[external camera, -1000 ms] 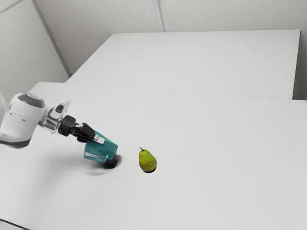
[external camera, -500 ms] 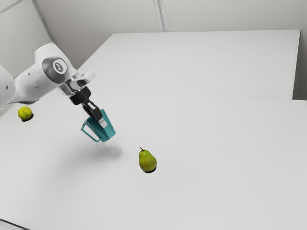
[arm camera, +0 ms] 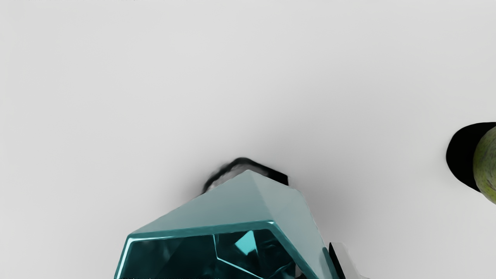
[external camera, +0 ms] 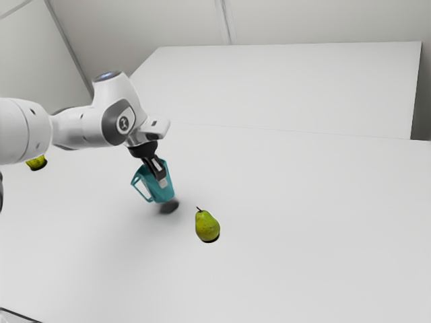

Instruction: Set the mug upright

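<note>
In the exterior view, the mug (external camera: 157, 194) is hanging from the gripper (external camera: 161, 180), leaning a little, mouth upward, with its base seemingly just above the tabletop (external camera: 303, 235). It is hovering nearer the tabletop's far edge than the dark-lined corner at the exterior view's lower left. A dark shadow (external camera: 169, 207) is lying just beneath. The gripper appears to be clamping the wall, its fingers standing only part open around it; I cannot tell the exact gap. The lean is the chief danger: if the gripper is letting go while the mug is resting on one bottom edge, it may be rocking over, with the handle (external camera: 140, 192) adding weight to its side. The pear (external camera: 207, 227) is sitting towards the exterior view's right, near enough to be knocked if the arm (external camera: 114, 121) is swinging that way.

In the wrist view, the rim (arm camera: 201, 229) is facing the camera, and a fingertip (arm camera: 343, 257) is sitting against the outer wall. The wall is sloping, so a shallow hold could be slipping should the base be pressing down too hard. An opening finger could also be catching the rim and dragging the mug over.
</note>
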